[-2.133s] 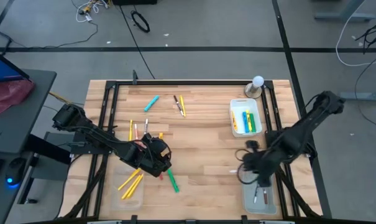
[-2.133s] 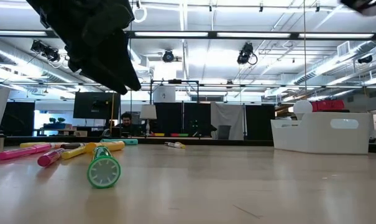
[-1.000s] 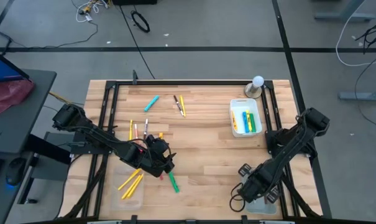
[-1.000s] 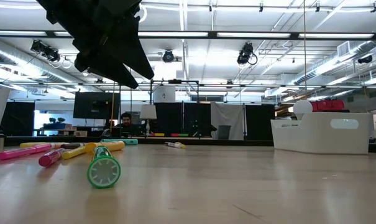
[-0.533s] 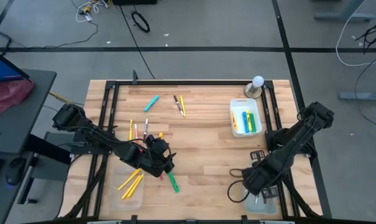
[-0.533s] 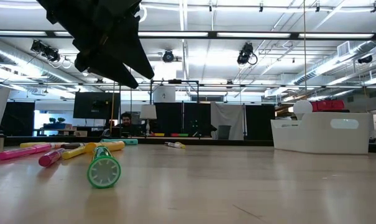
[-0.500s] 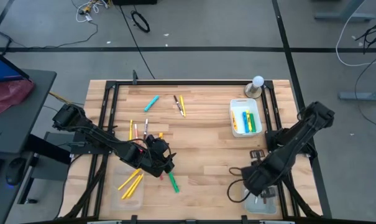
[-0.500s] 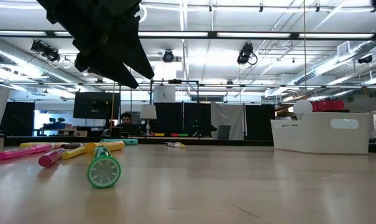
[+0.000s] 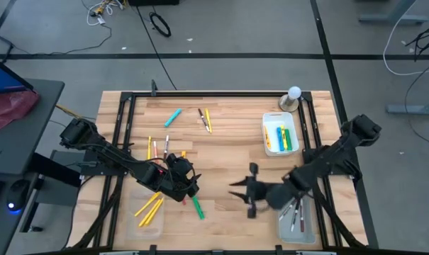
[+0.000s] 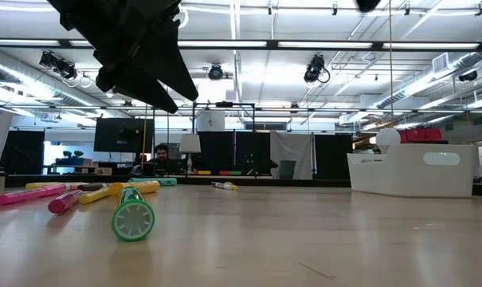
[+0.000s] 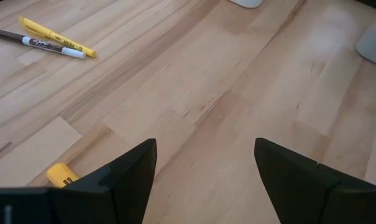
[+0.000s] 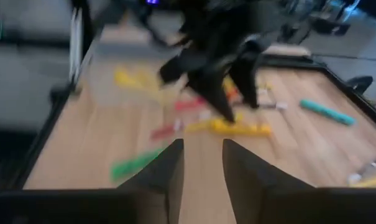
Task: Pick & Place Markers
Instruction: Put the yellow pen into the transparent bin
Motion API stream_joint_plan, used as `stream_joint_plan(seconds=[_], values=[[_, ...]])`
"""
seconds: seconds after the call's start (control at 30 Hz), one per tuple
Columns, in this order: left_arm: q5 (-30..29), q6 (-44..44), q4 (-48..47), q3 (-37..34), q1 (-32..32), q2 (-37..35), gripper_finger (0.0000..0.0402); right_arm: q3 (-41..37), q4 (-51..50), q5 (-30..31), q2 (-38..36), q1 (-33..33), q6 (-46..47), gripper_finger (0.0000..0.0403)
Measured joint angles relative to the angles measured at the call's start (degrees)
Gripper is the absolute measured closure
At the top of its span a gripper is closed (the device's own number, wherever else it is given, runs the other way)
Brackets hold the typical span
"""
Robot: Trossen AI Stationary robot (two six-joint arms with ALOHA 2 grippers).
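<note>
While the left pincer point(image 9: 182, 180) is hovering low at lower left of the bench point(image 9: 228, 152), fingers apart and empty, the right pincer point(image 9: 244, 193) is reaching out over the lower middle, its fingers spread with nothing between them. Markers are lying loose: a green marker point(image 9: 198, 206) just below the left pincer, yellow ones point(image 9: 150, 206) at lower left, a blue one point(image 9: 173, 117) and 2 thin ones point(image 9: 204, 119) near the top. Others are sitting in the upper tray point(image 9: 266, 138) and the lower tray point(image 9: 310, 228). The step in hand looks like a reach for the next pick. Next, the right pincer likely needs to line up across the green marker, drop, and close.
</note>
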Motion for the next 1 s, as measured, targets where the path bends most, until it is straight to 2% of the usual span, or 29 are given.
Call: stream_joint_plan(seconds=[0.13,0.27,0.37,0.47,0.57,0.77,0.87,1.0], values=[[0.01,0.01,0.2,0.0,0.0,0.0,0.0126,-9.27,19.84,-7.33,1.72,-5.07,1.78,0.0298],[0.01,0.0,0.88,0.0,0.0,0.0,0.0126,-15.0,31.21,-21.15,5.33,-8.8,8.39,0.0298],[0.0,0.0,1.59,0.0,0.0,0.0,0.0126,-16.75,37.69,-25.77,9.67,-10.02,10.33,0.0298],[0.0,0.0,2.33,0.0,0.0,0.0,0.0126,-16.57,43.29,-26.08,14.68,-10.33,10.32,0.0298],[0.02,0.0,2.72,-0.02,0.0,0.0,0.0126,-14.9,44.57,-25.02,19.14,-10.99,9.99,0.0295],[0.02,-0.09,3.36,-0.02,0.0,0.0,0.0126,-10.6,34.52,-15.29,22.91,-12.54,11.05,0.0264],[0.02,-0.11,3.84,-0.02,0.0,0.0,0.0126,-9.72,30.7,-14.23,22.91,-13.08,12.1,0.0245],[0.01,-0.1,5.56,-0.02,0.0,0.0,0.0126,-9.64,30.57,-14.12,22.88,-13.12,13.17,0.0229]])
